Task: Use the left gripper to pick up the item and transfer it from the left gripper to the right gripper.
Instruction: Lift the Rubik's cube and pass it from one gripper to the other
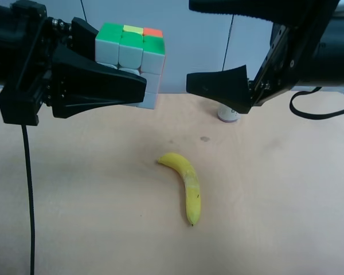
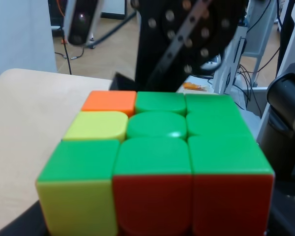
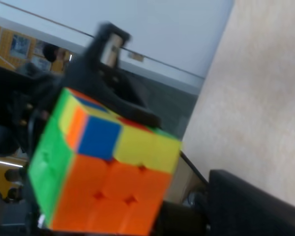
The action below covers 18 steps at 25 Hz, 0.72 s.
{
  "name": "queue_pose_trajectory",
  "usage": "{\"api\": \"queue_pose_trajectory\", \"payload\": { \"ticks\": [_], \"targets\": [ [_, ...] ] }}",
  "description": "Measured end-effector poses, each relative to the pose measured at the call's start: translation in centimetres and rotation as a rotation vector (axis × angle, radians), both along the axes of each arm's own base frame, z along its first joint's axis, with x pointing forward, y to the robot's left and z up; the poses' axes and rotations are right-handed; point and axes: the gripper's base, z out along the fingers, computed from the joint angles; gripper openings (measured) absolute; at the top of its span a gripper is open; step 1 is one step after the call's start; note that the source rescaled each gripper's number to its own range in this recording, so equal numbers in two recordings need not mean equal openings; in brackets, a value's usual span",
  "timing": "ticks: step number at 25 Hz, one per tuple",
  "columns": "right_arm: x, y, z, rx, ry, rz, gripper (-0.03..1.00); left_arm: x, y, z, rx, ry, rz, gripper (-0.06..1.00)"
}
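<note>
Small 3x3 puzzle cube (image 1: 130, 48) with green, red, orange and yellow stickers hangs above the pale wooden table (image 1: 74, 206), clamped between the wedge fingers of the bulky matte-black left gripper (image 1: 139, 80). Facing it, just apart, the black right gripper (image 1: 190, 44) on its long cylindrical arm stands wide open and empty; I'd slide it in level onto the cube's free top and bottom faces and close before the left lets go. No readable writing shows on cube, yellow banana (image 1: 186, 183) or white can (image 1: 227, 113).
</note>
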Motion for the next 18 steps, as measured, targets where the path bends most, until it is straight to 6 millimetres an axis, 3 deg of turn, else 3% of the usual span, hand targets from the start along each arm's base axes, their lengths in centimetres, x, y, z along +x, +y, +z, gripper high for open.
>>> {"api": "queue_pose_trajectory", "payload": {
  "ticks": [5,15,18],
  "targets": [
    [0.0,0.7,0.1,-0.001,0.006,0.024,1.0,0.1,-0.1,0.3,-0.039,-0.003,0.008,0.0],
    [0.8,3.9,1.0,-0.026,-0.024,0.082,1.0,-0.1,-0.2,0.7,-0.083,0.002,-0.013,0.0],
    [1.0,5.0,0.4,-0.043,-0.006,0.1,1.0,-0.2,-0.3,0.9,-0.104,-0.003,-0.022,0.0]
  ]
}}
